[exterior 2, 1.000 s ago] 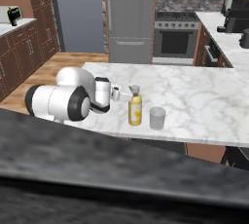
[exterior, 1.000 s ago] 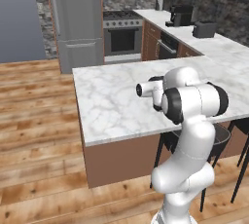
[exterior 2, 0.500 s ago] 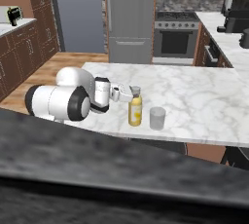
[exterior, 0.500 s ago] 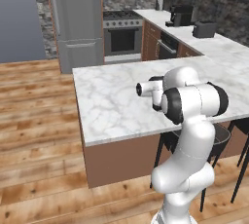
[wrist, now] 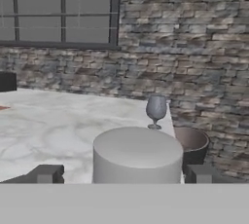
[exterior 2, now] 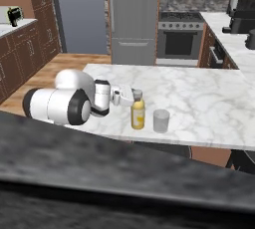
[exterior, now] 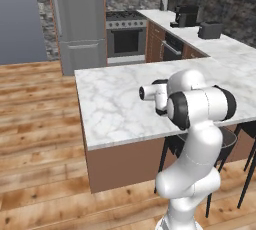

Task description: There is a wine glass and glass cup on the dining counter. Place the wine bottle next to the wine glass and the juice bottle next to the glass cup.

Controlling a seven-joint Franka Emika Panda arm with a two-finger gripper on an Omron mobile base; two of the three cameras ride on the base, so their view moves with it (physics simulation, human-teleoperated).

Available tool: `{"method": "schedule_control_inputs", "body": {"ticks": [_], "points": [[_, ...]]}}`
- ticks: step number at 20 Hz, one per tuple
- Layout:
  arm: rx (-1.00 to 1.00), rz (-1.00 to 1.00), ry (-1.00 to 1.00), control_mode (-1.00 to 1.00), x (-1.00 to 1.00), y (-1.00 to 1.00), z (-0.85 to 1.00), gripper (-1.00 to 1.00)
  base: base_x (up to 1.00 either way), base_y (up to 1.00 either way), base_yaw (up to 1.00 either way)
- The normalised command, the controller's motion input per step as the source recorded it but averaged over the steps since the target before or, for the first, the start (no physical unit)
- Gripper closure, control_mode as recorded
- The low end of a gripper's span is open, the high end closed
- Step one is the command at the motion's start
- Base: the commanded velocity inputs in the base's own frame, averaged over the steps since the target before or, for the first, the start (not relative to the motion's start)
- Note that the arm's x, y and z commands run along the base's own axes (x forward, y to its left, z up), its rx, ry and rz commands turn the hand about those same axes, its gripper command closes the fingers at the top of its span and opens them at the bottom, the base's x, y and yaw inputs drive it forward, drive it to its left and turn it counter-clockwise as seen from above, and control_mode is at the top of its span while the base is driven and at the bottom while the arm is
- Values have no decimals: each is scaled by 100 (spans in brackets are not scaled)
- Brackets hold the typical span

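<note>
Even, shadowless rendered light fills the simulated kitchen, bright across the pale dining counter (exterior: 115, 104) and dimmer on the brown cabinet fronts. No glare marks the refrigerator (exterior 2: 133, 16). A dark, heavily blurred band crosses the bottom of the right base view. The hand view is soft and low in detail, its brick wall (wrist: 185, 47) smeared; the wine glass (wrist: 156, 111) looks hazy.

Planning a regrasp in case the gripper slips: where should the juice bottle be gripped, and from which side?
Grip the juice bottle around its short neck under the cap, coming level from the arm's side; it stands upright with the glass cup close on the far side, leaving the near side open.
</note>
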Motion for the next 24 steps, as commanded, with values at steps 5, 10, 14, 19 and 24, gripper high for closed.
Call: {"method": "schedule_control_inputs", "body": {"ticks": [5, 10, 14, 19, 24], "points": [[0, -3, -9, -100, -18, 3, 4, -100, 0, 0, 0], [0, -4, -10, -100, -15, 9, 0, -100, 0, 0, 0], [0, -5, -10, -100, -18, 20, 1, -100, 0, 0, 0], [0, -8, -11, -100, -21, 21, 53, -100, 0, 0, 0], [6, -7, 0, -100, -42, 18, 93, -100, 0, 0, 0]]}}
